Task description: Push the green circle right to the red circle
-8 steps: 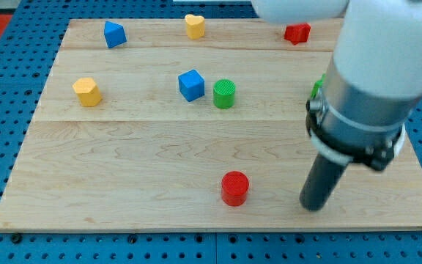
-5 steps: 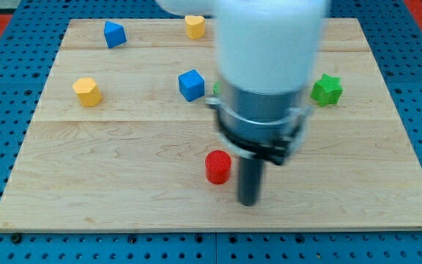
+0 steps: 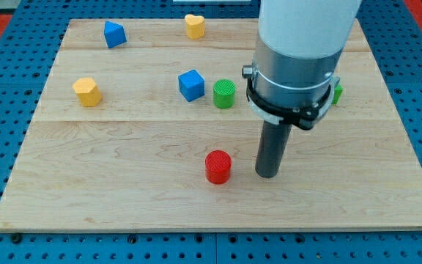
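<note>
A: The tip point(image 3: 267, 174), a bare rod without jaws, has shifted right, just beside the red circle point(image 3: 217, 166).

B: The green circle point(image 3: 224, 94) sits well above; approach from its top-left.

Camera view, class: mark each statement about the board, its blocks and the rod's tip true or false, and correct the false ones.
1. My tip rests to the view's right of the red circle. True.
2. The green circle touches the red circle. False: they are well apart, the green circle nearer the view's top.
3. The blue cube sits just to the view's left of the green circle. True.
4. My tip is pressed against the green circle. False: it is apart from it, nearer the view's bottom.
5. Two yellow blocks are on the board. True: one near the top edge, one at the left.
</note>
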Robot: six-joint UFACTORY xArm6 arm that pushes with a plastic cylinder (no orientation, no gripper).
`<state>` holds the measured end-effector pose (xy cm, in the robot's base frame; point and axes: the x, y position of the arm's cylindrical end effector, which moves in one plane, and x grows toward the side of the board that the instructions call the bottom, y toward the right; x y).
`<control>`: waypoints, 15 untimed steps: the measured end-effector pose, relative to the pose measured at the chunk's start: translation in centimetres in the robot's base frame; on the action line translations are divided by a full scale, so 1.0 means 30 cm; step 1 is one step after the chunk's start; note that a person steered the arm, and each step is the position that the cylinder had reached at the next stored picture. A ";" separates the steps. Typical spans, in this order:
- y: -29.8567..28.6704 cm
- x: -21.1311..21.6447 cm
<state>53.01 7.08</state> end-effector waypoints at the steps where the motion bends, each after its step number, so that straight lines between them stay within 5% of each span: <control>1: -0.045 -0.136; 2: -0.131 -0.225; 4: 0.044 -0.401; 5: -0.025 -0.640; 6: -0.206 -0.665; 9: -0.300 -0.666; 10: -0.553 -0.695; 11: -0.606 -0.641; 15: -0.328 -0.679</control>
<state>32.63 -2.75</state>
